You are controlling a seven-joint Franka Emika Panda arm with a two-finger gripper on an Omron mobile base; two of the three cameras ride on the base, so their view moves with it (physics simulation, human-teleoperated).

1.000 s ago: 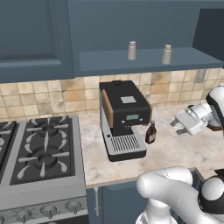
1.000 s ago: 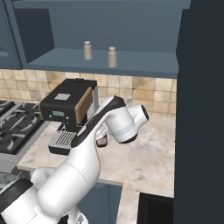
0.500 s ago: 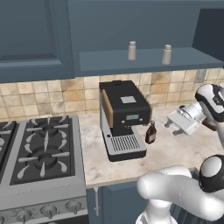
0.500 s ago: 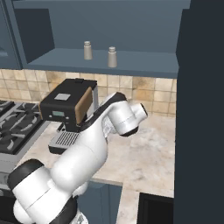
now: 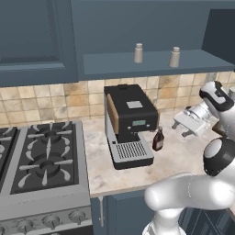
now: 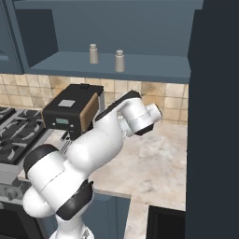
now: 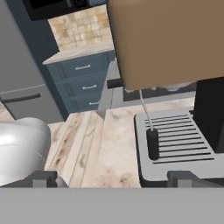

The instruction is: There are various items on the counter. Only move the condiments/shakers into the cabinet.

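We see the cabinet (image 5: 151, 64) above our hand (image 5: 180, 129), its shelf carrying 2 shakers (image 5: 138, 53). The coffee machine (image 5: 128, 124) sits on the tabletop (image 5: 183, 156) beyond it. The brown-red bottle (image 5: 158, 139) stands between them, untouched; our fingers look parted, empty.

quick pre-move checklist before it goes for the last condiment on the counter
1. Two shakers upright on the cabinet shelf: ok.
2. Dark bottle on the counter, not yet moved: ok.
3. Bottle upright, beside the coffee machine: ok.
4. Gripper near the bottle and apart from it: ok.
5. Gripper open enough for the bottle: ok.
6. Shelf room beside the shakers: ok.
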